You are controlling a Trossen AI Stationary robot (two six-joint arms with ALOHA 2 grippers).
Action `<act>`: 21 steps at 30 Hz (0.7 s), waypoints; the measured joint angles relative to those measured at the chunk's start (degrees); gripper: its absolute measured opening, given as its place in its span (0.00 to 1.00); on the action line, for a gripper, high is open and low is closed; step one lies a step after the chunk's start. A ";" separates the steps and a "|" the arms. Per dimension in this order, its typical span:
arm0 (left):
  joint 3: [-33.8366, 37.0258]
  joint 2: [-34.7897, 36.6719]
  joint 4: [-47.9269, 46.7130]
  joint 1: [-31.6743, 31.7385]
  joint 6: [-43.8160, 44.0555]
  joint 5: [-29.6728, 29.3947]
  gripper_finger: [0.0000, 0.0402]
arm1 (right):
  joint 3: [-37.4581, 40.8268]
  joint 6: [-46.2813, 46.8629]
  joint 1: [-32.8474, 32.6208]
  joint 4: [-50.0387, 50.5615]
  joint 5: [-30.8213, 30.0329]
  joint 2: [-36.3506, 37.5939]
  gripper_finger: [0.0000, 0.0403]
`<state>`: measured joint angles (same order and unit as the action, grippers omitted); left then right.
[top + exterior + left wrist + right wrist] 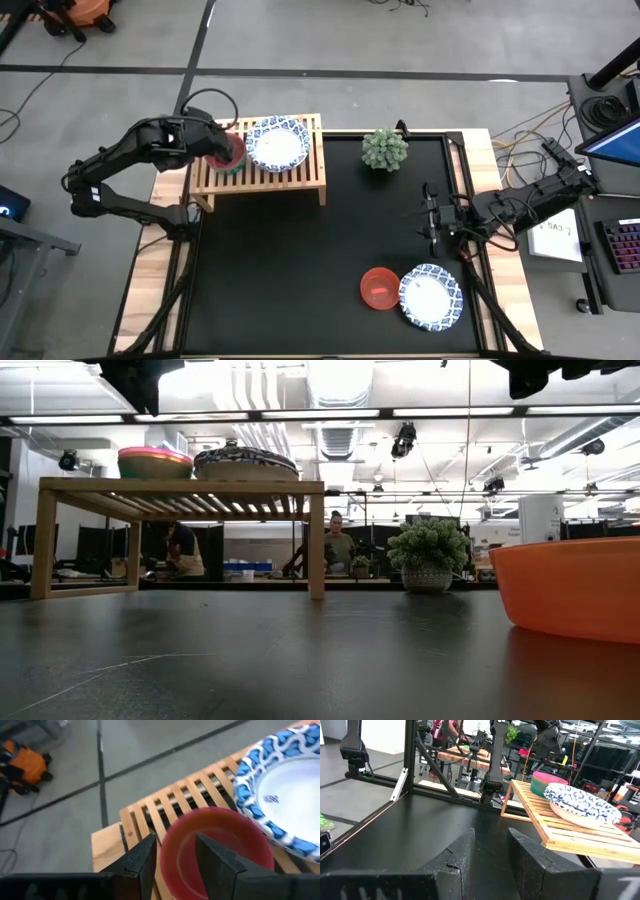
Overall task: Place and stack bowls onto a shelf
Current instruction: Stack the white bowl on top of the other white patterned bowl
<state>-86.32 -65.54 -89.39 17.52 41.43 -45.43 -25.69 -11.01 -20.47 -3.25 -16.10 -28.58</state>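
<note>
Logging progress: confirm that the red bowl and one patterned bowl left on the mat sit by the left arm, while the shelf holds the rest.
Not quite: the red bowl and patterned bowl lie on the mat by the right arm's end effector, as the high view shows. The shelf holds the rest.
</note>
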 joint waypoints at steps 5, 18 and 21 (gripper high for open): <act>0.86 0.00 0.32 0.00 -0.04 -3.90 0.28 | -0.01 -0.08 0.02 0.00 -0.45 0.00 0.26; 8.48 0.00 0.75 0.00 2.49 -4.56 0.22 | -0.01 -0.08 0.02 0.02 -0.43 0.00 0.26; 8.28 0.00 0.90 -0.22 3.22 -3.35 0.22 | -0.01 -0.04 0.02 0.02 -0.43 0.00 0.26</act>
<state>-78.04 -65.54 -88.50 17.29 44.65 -48.77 -25.69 -11.05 -20.45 -3.22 -16.53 -28.58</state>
